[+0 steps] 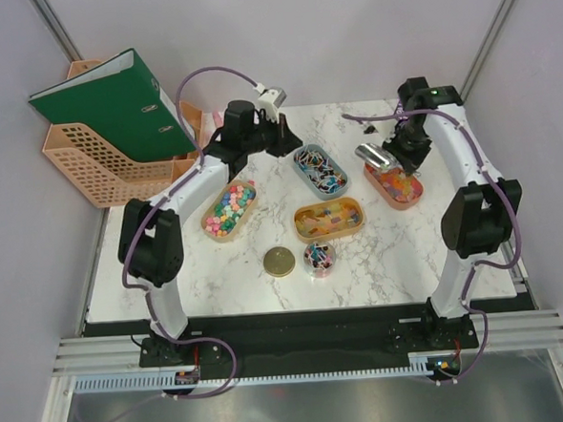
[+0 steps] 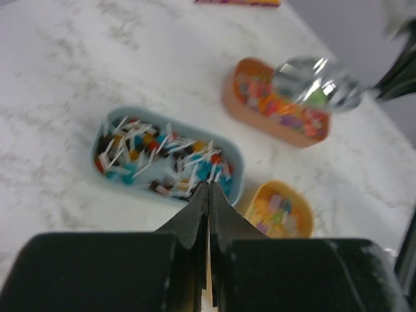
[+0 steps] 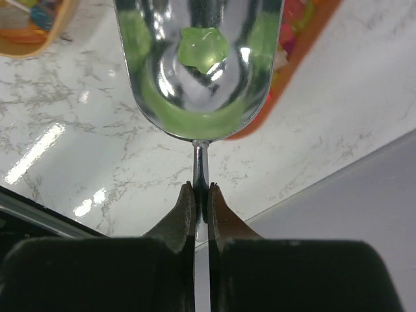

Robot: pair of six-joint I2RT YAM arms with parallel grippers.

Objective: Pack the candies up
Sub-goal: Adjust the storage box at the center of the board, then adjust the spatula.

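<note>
Candies in mixed colours fill four oval trays: a peach tray (image 1: 229, 210) at the left, a blue tray (image 1: 319, 169) of sweets on white sticks, a yellow tray (image 1: 329, 220) and an orange tray (image 1: 394, 184) at the right. My right gripper (image 3: 201, 188) is shut on the handle of the silver scoop (image 3: 198, 65). The scoop holds one green candy (image 3: 203, 49) and hangs over the orange tray's near end (image 3: 305, 39). My left gripper (image 2: 209, 185) is shut and empty above the table, behind the blue tray (image 2: 168, 156).
A round gold lid (image 1: 279, 261) and a small open jar of candies (image 1: 320, 257) sit near the front middle. A peach letter rack (image 1: 97, 165) with a green binder (image 1: 112, 102) stands off the table's left back corner. Walls close both sides.
</note>
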